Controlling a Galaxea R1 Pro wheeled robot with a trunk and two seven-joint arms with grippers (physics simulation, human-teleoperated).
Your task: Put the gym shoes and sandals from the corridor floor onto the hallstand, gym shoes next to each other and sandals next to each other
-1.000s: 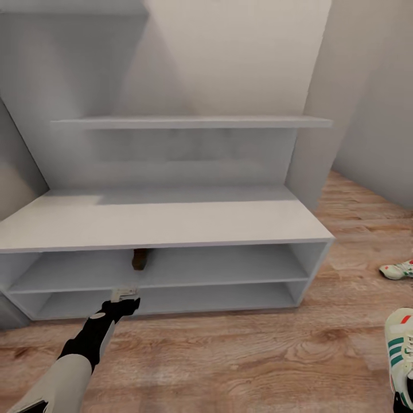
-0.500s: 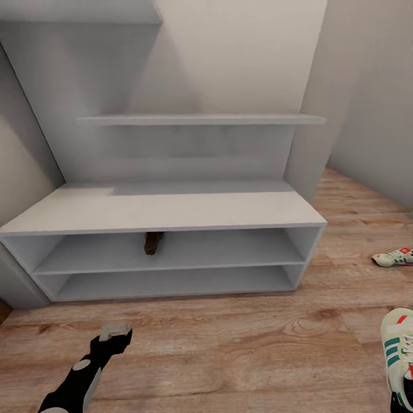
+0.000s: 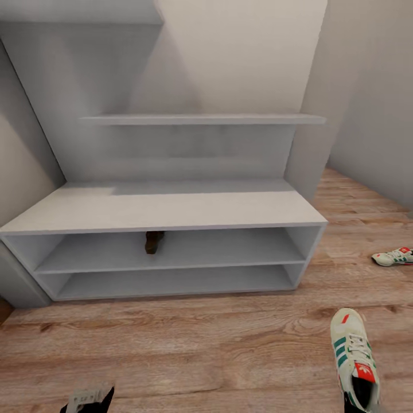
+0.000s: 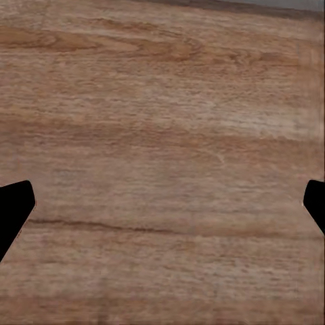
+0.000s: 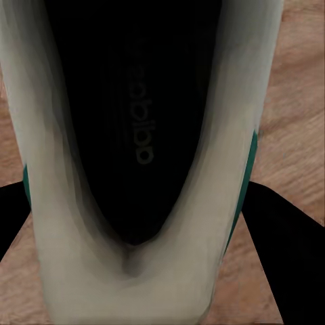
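The hallstand (image 3: 172, 209) stands ahead against the wall. One brown sandal (image 3: 154, 241) lies on its upper shelf tier, left of centre. My right gripper (image 5: 142, 271) is shut on the heel of a white gym shoe (image 3: 354, 355) with green stripes, held above the corridor floor (image 3: 218, 344) at the lower right, toe towards the rack. Its dark insole (image 5: 135, 122) faces the right wrist camera. The second gym shoe (image 3: 393, 256) lies on the floor at the far right. My left gripper (image 3: 86, 397) is low at the left, open over bare planks (image 4: 166, 135).
Grey wall shelves (image 3: 201, 119) hang above the rack. A grey wall panel (image 3: 23, 172) borders the rack on the left, and a wall corner (image 3: 321, 115) stands at the right. Open floor runs between me and the rack.
My left arm has drawn back from the rack's shelf to the bottom of the view. The gym shoe in my right gripper has moved left, further into view. The camera backed away earlier.
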